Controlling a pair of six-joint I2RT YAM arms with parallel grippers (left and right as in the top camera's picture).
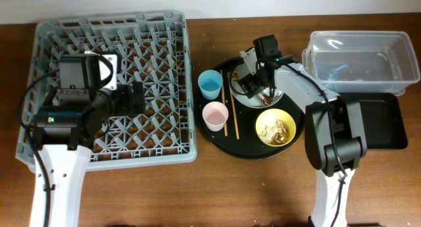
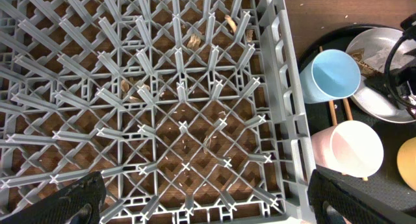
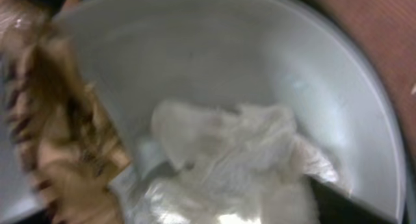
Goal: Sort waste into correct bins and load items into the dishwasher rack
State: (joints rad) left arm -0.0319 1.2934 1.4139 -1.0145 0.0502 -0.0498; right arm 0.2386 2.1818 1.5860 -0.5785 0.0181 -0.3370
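My right gripper hovers low over the pale plate on the round black tray. In the right wrist view it is open around a crumpled white napkin on the plate. A gold-brown wrapper lies at its left. The yellow bowl holds a crumpled gold wrapper. The blue cup, pink cup and chopsticks stand on the same tray. My left gripper is open and empty over the grey dishwasher rack.
The clear tub stands at the back right, with the shallow black tray in front of it. The round black tray sits between rack and bins. Crumbs lie under the rack's lattice floor.
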